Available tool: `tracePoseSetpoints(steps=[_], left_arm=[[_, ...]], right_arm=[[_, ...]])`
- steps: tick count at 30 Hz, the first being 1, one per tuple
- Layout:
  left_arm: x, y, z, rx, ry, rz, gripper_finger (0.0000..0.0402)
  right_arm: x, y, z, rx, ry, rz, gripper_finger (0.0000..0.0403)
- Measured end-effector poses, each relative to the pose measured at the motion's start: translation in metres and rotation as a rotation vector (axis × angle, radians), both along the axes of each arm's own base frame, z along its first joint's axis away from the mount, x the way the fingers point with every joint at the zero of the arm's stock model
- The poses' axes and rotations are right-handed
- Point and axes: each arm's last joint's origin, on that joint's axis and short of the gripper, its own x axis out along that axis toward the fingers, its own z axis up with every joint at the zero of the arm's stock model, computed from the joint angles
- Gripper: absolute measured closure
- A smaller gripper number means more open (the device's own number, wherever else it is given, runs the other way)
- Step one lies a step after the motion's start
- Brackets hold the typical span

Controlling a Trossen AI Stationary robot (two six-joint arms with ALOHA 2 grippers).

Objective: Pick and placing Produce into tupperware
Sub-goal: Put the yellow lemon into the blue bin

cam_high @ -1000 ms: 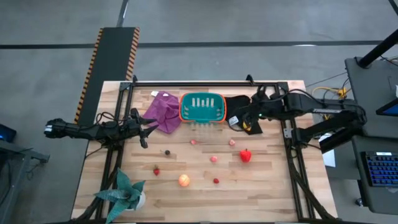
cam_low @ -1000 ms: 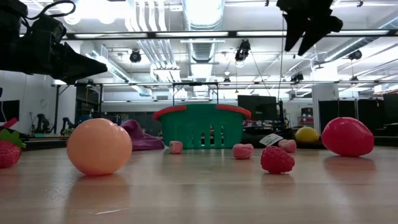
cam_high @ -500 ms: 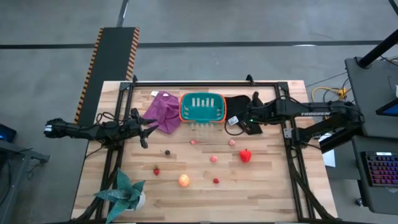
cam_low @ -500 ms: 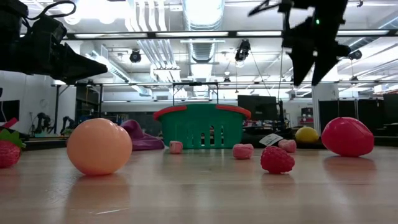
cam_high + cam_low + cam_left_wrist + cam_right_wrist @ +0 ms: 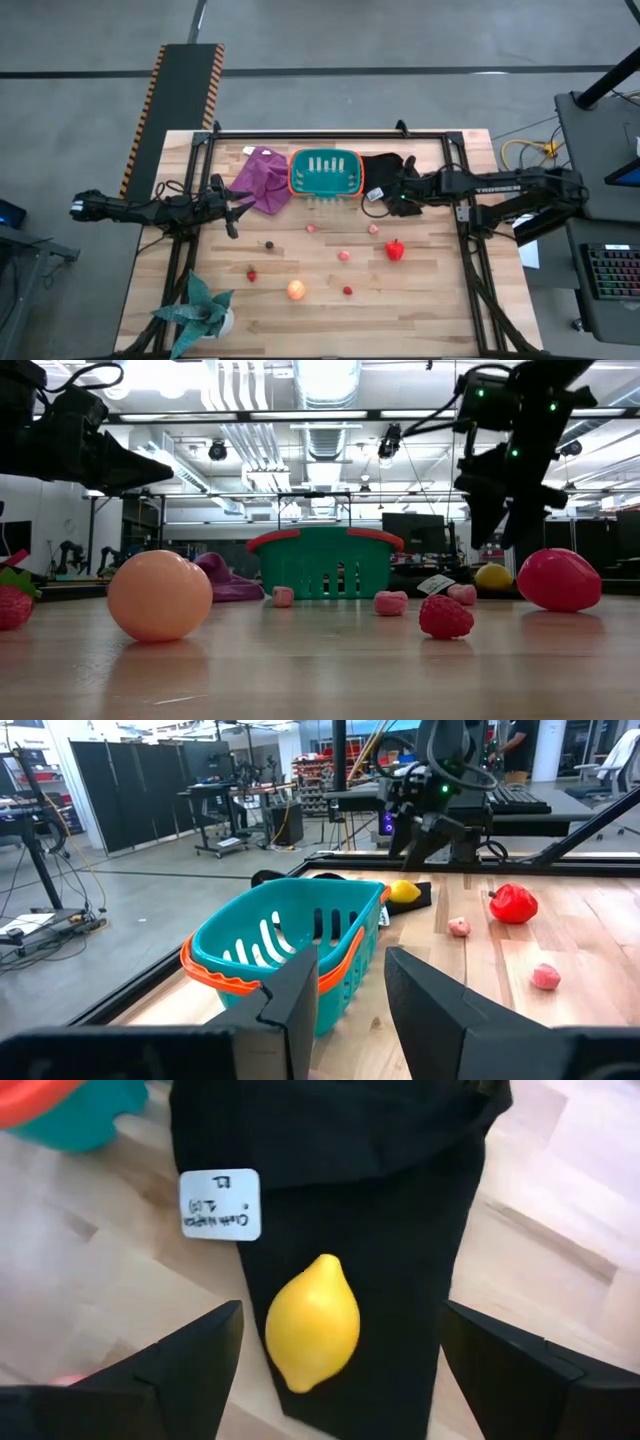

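Observation:
The yellow lemon (image 5: 312,1320) lies on its side on the black cloth (image 5: 340,1200), near the cloth's white tag (image 5: 220,1204). My right gripper (image 5: 342,1318) is open and hovers above the lemon, one finger on each side, touching nothing; in the low view it (image 5: 506,525) points down over the lemon (image 5: 493,576). The teal tupperware (image 5: 325,172) with its orange rim stands at the table's far middle. The red pepper (image 5: 395,250), the orange ball (image 5: 296,290) and small pink and red pieces lie scattered on the wood. My left gripper (image 5: 238,205) waits open at the left.
A purple cloth (image 5: 262,178) lies left of the tupperware, with the black cloth (image 5: 385,168) on its right. A green spiky plant (image 5: 200,305) stands at the near left corner. A black frame (image 5: 330,133) runs along the table's far edge.
My right gripper has come down from high above the table toward the lemon on the black cloth, shifting slightly toward the table's near side. The produce and the tupperware have stayed where they were.

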Motion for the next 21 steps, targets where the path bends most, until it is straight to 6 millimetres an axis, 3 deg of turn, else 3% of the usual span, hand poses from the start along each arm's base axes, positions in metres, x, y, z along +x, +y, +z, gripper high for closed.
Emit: tracePoseSetpoints(steps=[13, 21], left_arm=[[0.001, 0.000, -0.002, 0.003, 0.022, 0.000, 0.0296], [0.001, 0.000, -0.002, 0.003, 0.022, 0.002, 0.0296]], right_arm=[[-0.006, -0.001, -0.034, -0.024, -0.101, -0.011, 0.0087], [-0.010, 0.000, -0.044, -0.019, -0.116, -0.007, 0.0095]])
